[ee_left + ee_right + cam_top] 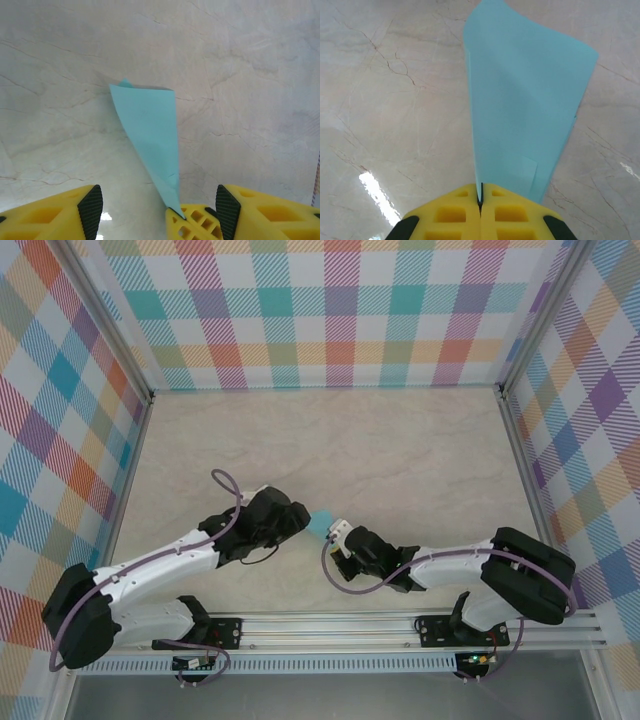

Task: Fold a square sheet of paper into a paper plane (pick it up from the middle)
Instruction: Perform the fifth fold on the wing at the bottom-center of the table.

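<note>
1. now the right gripper (481,200) is clamped on the narrow end of the folded teal paper (520,110), over the table (380,100).
2. the left gripper (159,209) is released, its jaws spread either side of that same end.
3. the paper's long axis points away from both wrists.

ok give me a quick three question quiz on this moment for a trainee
1. True or false: the left gripper is clamped on the folded turquoise-teal paper sheet.
2. The right gripper is: A) open, B) shut on the paper, C) shut on nothing.
3. Fill in: the paper is pinched at its ___ end.

Key: 1 false, its jaws stand apart with the paper between them, ungripped; 2 B; 3 narrow.
</note>
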